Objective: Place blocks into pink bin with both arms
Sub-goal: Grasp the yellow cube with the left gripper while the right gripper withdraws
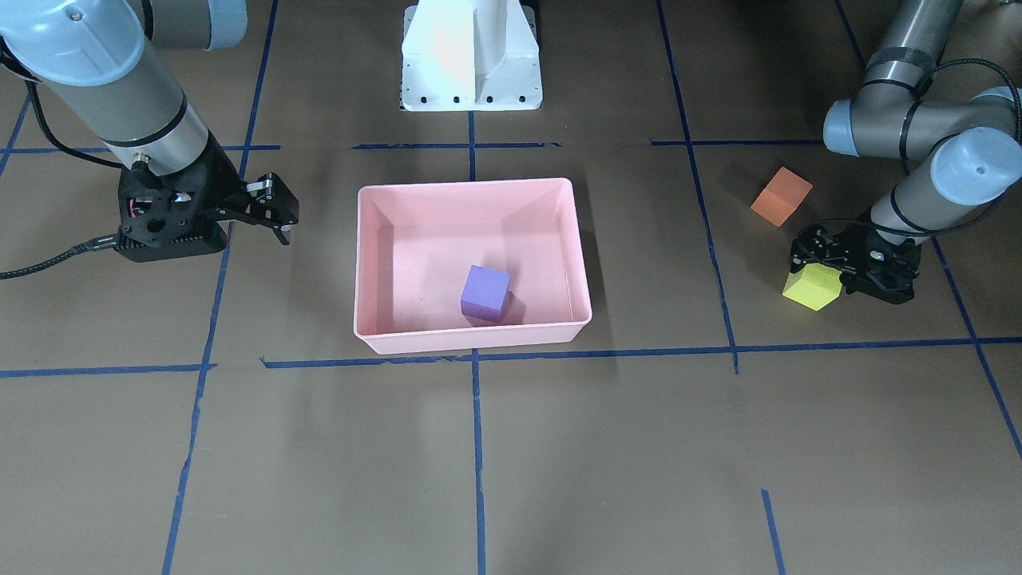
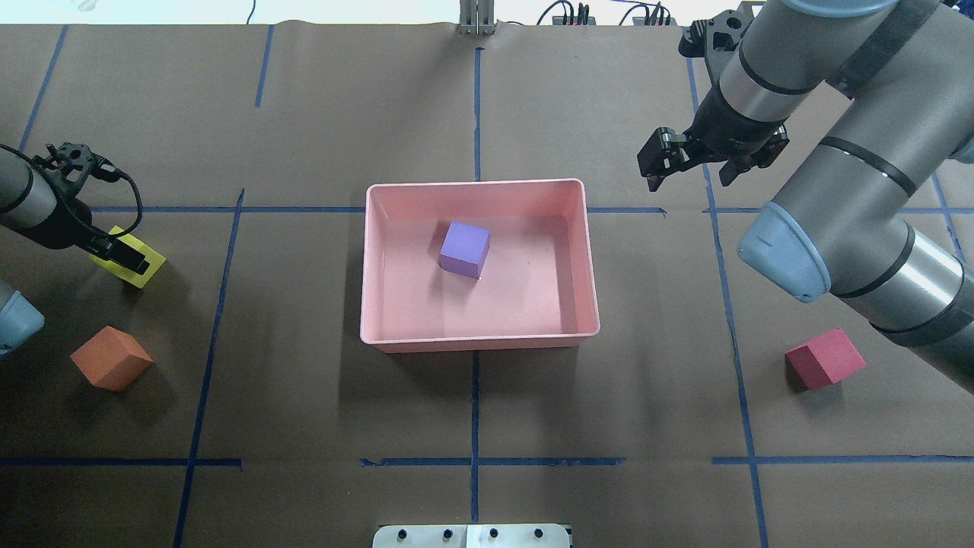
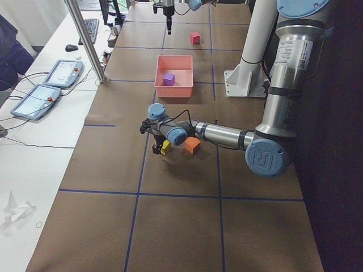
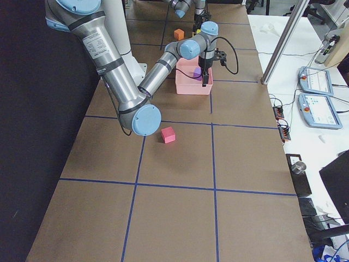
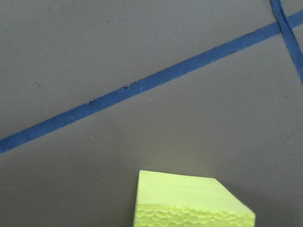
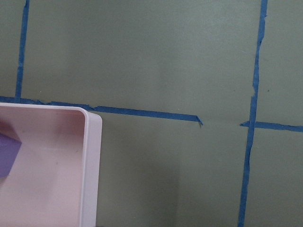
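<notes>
Exterior front-facing view: at the right of the frame the left gripper [image 1: 820, 275] is seen low at the yellow-green block [image 1: 811, 289], whether gripping it or not unclear, the orange block [image 1: 781, 196] lying apart above it. At centre, the purple block [image 1: 485, 293] is seen resting inside the pink bin [image 1: 471, 340]. Overhead exterior view: the right gripper [image 2: 689, 169] is held at the upper right (just past the bin's corner), fingers spread apart and empty, and the red block [image 2: 825, 358] is seen well apart at the lower right.

Left end effector [image 2: 125, 257] low — grip unclear, right end effector [image 2: 689, 175] raised, jaws apart
</notes>
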Robot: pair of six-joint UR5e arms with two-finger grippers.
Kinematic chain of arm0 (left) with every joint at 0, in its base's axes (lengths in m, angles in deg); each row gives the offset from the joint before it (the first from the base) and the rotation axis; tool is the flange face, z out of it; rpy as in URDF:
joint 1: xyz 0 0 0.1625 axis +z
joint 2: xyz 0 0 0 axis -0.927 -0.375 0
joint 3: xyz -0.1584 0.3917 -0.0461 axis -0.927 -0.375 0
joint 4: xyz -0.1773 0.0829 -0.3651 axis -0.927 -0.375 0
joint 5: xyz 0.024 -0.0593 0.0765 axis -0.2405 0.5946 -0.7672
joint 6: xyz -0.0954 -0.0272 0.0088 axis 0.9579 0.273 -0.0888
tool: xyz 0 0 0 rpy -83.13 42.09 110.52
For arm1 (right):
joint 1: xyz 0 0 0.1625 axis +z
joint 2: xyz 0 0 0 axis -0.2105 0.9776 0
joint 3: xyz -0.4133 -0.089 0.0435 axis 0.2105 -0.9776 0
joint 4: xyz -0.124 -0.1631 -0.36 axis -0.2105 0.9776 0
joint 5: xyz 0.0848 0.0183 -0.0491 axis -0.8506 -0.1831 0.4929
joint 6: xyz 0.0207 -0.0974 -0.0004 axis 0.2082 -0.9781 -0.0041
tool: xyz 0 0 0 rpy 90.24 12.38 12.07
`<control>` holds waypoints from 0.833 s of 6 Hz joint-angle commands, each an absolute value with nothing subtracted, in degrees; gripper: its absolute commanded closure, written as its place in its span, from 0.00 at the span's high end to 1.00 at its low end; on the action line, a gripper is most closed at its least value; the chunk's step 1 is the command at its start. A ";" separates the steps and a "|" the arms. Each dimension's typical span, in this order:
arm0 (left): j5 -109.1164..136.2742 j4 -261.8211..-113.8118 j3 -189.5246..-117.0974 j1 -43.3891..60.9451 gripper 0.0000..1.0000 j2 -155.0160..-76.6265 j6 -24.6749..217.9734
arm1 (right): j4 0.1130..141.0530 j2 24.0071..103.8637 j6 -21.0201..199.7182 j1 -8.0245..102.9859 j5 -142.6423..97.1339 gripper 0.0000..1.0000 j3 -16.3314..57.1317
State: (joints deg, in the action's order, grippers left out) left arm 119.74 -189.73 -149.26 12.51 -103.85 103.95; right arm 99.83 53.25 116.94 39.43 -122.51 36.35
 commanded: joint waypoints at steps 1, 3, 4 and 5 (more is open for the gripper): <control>120.01 -189.75 -149.44 12.60 0.29 -104.75 104.07 | 99.83 53.54 114.96 40.05 -122.52 1.00 36.39; 119.93 -189.05 -151.98 12.08 0.22 -106.23 107.81 | 99.75 57.12 105.95 43.99 -122.78 1.00 36.48; 119.84 -188.96 -153.99 12.08 0.23 -108.86 116.46 | 99.40 61.41 98.50 47.14 -124.35 1.00 37.35; 119.66 -188.26 -154.79 12.08 0.23 -112.71 123.42 | 99.31 67.63 90.42 51.26 -126.45 1.00 40.31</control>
